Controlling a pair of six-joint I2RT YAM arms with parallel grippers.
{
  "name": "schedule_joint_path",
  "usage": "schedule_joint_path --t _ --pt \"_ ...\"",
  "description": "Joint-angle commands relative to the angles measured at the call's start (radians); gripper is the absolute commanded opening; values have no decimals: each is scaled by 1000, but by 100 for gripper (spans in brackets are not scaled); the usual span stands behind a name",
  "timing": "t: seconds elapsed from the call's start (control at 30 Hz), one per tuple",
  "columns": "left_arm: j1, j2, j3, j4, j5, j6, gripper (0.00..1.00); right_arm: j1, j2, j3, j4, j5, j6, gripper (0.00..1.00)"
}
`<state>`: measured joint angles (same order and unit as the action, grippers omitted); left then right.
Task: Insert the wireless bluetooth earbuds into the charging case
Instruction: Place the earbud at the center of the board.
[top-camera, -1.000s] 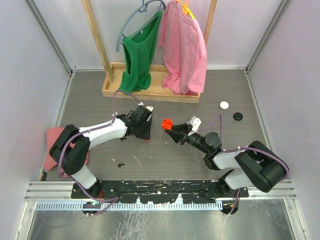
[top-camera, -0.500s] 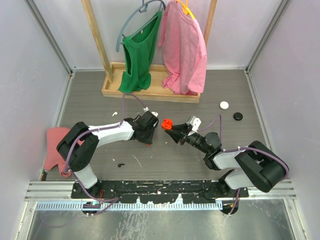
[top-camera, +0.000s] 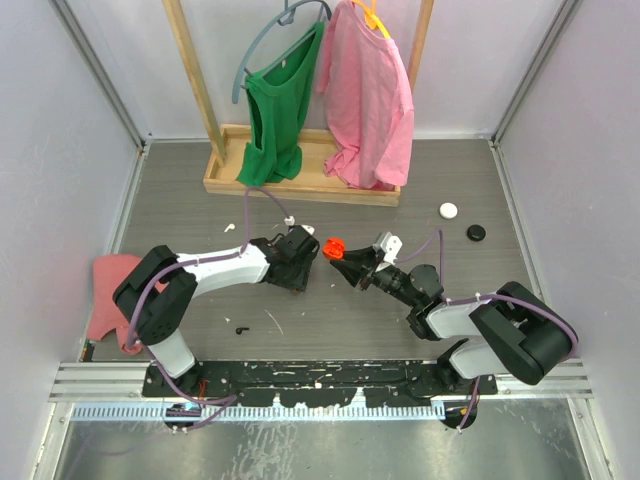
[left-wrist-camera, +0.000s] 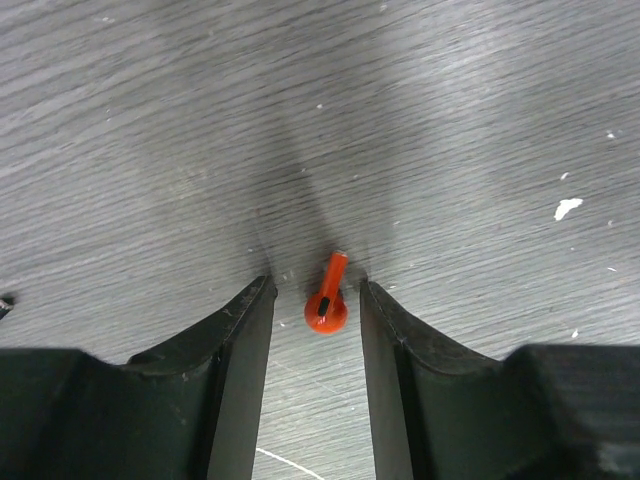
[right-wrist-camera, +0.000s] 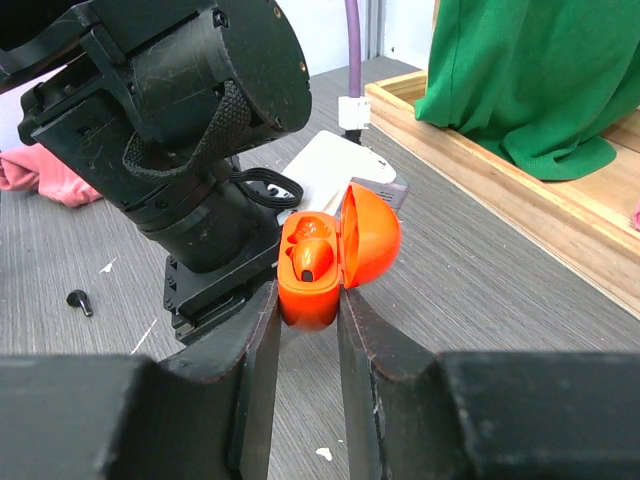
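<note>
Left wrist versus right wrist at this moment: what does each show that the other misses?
Only the left wrist view shows an orange-red earbud lying on the table between the open jaws of the left gripper, clear of both.

Only the right wrist view shows the orange charging case, lid open, clamped in the right gripper, with what looks like a seated earbud inside. It also shows a black earbud on the table, the green garment and the wooden base.

Both show the grey wood-grain table.
</note>
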<state>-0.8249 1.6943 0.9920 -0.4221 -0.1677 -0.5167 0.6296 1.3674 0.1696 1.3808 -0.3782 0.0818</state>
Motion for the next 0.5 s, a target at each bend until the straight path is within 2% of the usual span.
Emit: schedule_joint_path --t 0.0,0.47 --pt "-3 -42 -21 -73 -54 -37 42 5 -16 9 86 -2 -5 1" --pt "-1 -94 -26 -139 -161 -17 44 5 -17 9 87 -4 -5 1"
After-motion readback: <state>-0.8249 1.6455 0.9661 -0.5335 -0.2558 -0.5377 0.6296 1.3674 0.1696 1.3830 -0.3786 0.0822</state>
